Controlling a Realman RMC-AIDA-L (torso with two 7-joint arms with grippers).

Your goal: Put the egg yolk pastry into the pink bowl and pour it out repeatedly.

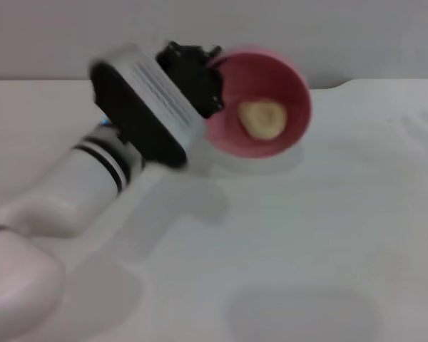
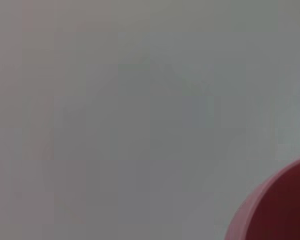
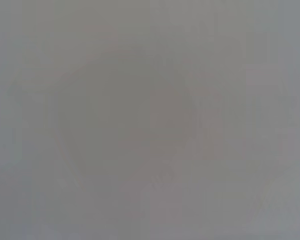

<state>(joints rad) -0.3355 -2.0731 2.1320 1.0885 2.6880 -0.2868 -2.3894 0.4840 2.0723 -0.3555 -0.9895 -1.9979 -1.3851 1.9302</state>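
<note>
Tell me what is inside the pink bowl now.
The egg yolk pastry lies inside the tilted pink bowl, held by the left gripper. The bowl's wall under the pastry is covered.

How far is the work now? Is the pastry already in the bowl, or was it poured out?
Done: the pastry lies inside the pink bowl. In hand: the left gripper is at the bowl's rim, and the bowl is tipped so its opening faces the camera, above the white table; the pastry has not fallen out. Left: pouring it onto the table, then repeating. The right arm is not seen in the head view.
</note>
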